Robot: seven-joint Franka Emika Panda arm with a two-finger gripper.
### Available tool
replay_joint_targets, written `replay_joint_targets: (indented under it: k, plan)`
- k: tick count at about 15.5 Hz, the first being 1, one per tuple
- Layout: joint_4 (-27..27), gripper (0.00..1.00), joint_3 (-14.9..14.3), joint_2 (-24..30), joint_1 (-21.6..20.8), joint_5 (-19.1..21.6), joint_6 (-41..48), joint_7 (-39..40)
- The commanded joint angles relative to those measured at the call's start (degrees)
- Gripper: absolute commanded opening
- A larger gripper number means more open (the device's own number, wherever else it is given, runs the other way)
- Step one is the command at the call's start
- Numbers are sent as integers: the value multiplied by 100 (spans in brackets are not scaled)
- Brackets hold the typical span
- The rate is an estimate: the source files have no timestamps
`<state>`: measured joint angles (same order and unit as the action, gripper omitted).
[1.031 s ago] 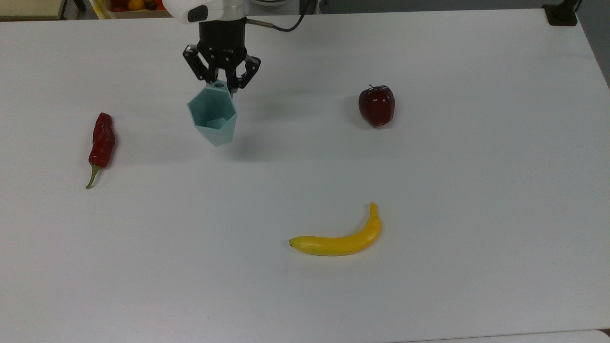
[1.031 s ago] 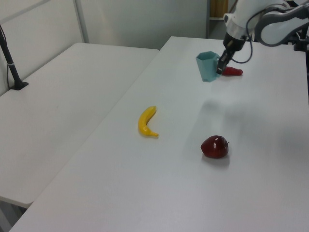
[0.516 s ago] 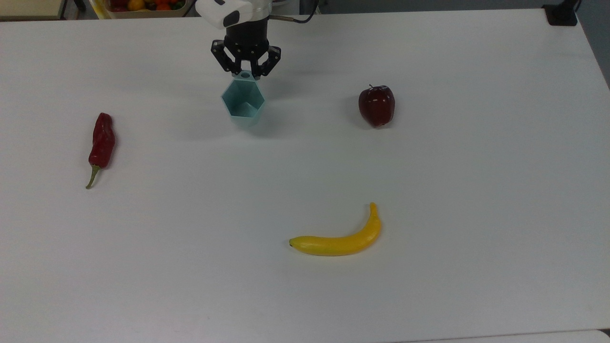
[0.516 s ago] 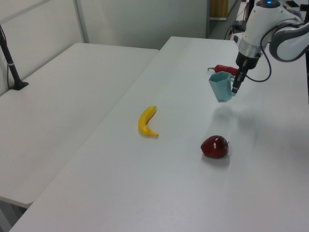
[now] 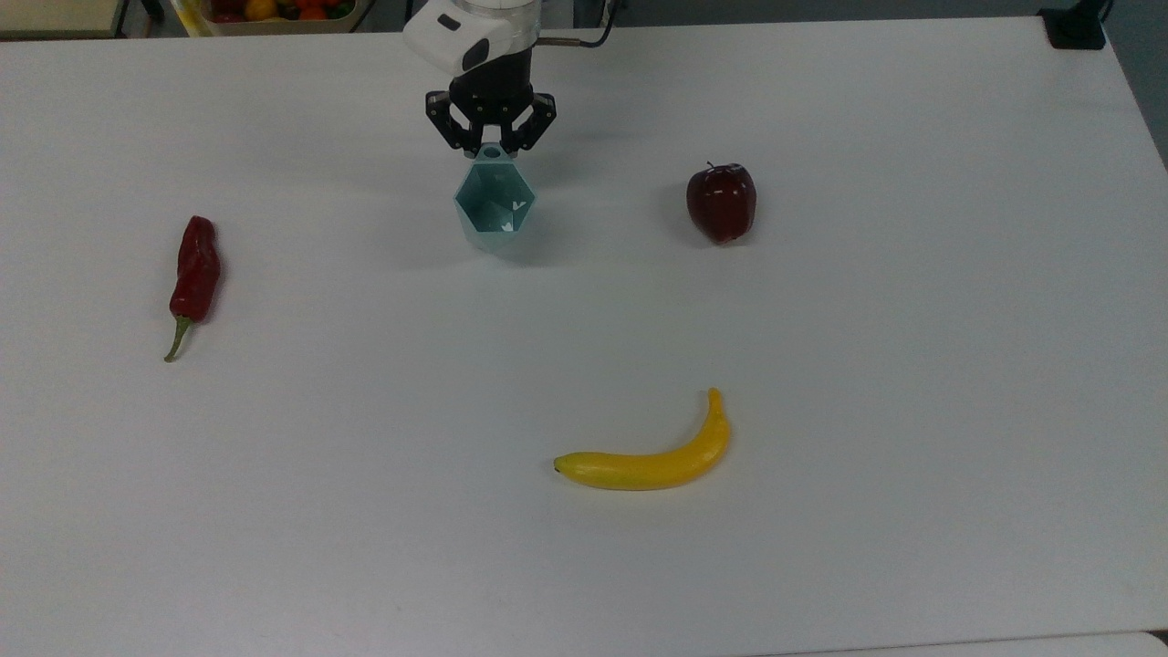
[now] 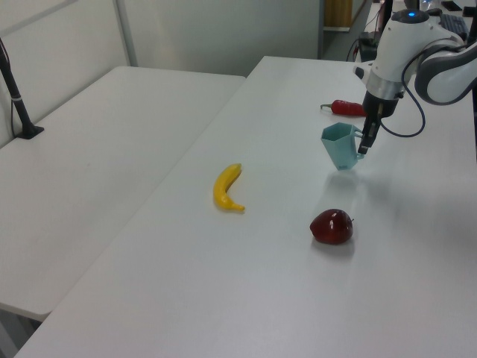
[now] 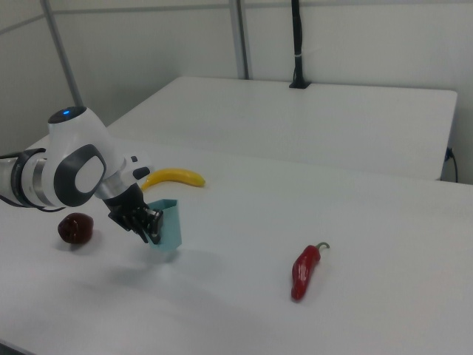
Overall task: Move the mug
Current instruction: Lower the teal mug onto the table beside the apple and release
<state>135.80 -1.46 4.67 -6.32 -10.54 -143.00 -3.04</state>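
Observation:
The pale teal faceted mug (image 5: 494,209) stands mouth-up, low over or on the white table (image 5: 821,365), between the chili and the apple in the top view. My gripper (image 5: 492,150) is shut on the mug's small tab handle at the rim's far side. In the left view the mug (image 6: 340,145) hangs from my gripper (image 6: 364,144) just beyond the apple. In the right view the mug (image 7: 167,232) sits against my gripper (image 7: 151,225), and I cannot tell whether its base touches the table.
A dark red apple (image 5: 721,202) lies to the top view's right of the mug. A red chili pepper (image 5: 194,274) lies at the top view's left. A yellow banana (image 5: 650,460) lies nearer the front. A crate of fruit (image 5: 274,11) stands beyond the table's far edge.
My gripper has carried the mug toward the top view's right, closer to the apple, and lowered it. The mug is still tilted. The fruits have not moved.

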Motion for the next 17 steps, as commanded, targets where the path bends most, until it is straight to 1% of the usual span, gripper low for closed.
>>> replay_joint_targets:
  k: [1,6,7,9,10,11,12,14,17]
  plan:
    - [17,14,-21,-229,-36,-98,-553,111]
    - [8,14,-13,-459,-45,-71,-764,41]
    - [8,19,-4,-459,-53,-63,-764,32]
    - [-1,35,-13,-450,-80,-36,-721,14]
    - [-1,52,-13,-424,-80,-27,-651,-47]
    - [-27,86,-13,-415,-80,-27,-511,-221]
    - [-140,100,-4,-415,-97,-27,-275,-397]
    - [-438,100,-4,-415,-185,-27,401,-425]
    - [-1062,100,-4,-432,-203,-36,1509,-399]
